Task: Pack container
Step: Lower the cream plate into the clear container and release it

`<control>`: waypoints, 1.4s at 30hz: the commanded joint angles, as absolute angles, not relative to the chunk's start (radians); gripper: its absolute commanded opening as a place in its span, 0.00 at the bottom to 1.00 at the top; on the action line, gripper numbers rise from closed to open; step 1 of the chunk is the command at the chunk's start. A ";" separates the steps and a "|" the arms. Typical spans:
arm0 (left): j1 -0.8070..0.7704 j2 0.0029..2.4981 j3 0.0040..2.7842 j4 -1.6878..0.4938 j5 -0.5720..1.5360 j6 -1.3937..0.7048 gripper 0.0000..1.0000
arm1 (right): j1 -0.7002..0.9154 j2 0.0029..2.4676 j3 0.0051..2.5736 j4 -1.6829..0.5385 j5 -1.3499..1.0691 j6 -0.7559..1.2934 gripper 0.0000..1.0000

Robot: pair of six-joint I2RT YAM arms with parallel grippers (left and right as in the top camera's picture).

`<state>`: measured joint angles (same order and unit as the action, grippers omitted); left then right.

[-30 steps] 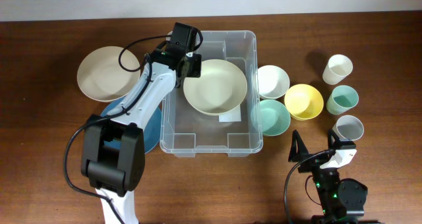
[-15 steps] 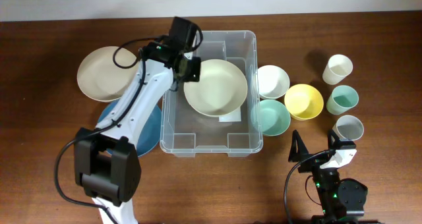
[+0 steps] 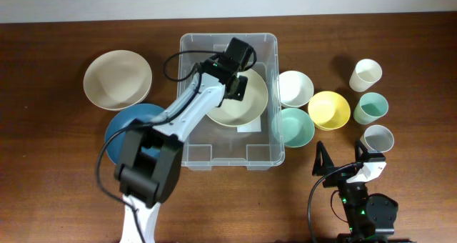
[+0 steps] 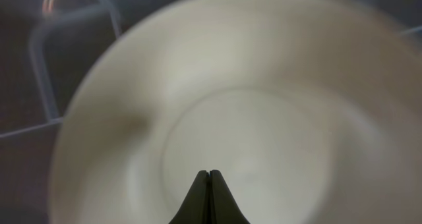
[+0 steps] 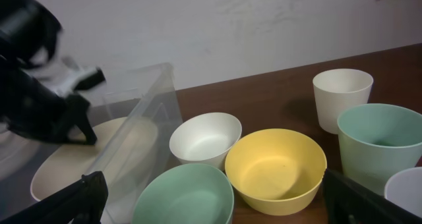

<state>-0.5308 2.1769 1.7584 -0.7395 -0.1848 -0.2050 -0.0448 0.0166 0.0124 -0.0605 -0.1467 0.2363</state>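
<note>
Left wrist view alone shows the left tool [image 4: 210,176] pinched shut, empty, over the cream bowl [image 4: 283,99]; overhead, it has swung inward from the rim of the container [image 3: 191,141]; the right tool [image 3: 340,160] gapes wide

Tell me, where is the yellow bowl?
Overhead, the yellow bowl sits on the table right of the container, beside the mint-green bowl and the white bowl.

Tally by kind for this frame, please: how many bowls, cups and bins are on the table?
Bowls: 6 (left cream bowl, packed cream bowl, blue bowl, white bowl, yellow bowl, mint bowl)
Cups: 3 (cream cup, mint cup, pale grey cup)
Bins: 1 (the container)
Total: 10
</note>
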 commanded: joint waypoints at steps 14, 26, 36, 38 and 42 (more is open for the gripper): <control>-0.525 2.280 1.767 -0.492 -0.353 -0.059 0.01 | -0.039 0.011 0.006 -0.064 -0.146 0.244 0.99; -0.525 2.342 1.767 -0.445 -0.364 -0.050 0.01 | -0.039 0.011 0.006 -0.064 -0.146 0.244 0.99; -0.508 2.342 1.767 -0.374 -0.368 -0.050 0.01 | -0.039 0.011 0.006 -0.064 -0.146 0.244 0.99; -0.502 2.342 1.767 -0.366 -0.368 -0.050 0.01 | -0.039 0.011 0.006 -0.064 -0.146 0.244 0.99; -0.487 2.342 1.767 -0.351 -0.368 -0.050 0.01 | -0.039 0.011 0.006 -0.064 -0.146 0.244 0.99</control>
<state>-0.5076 2.3341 1.7580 -0.3630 -0.3531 -0.0669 -0.0448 0.0166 0.0124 -0.0605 -0.1467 0.2359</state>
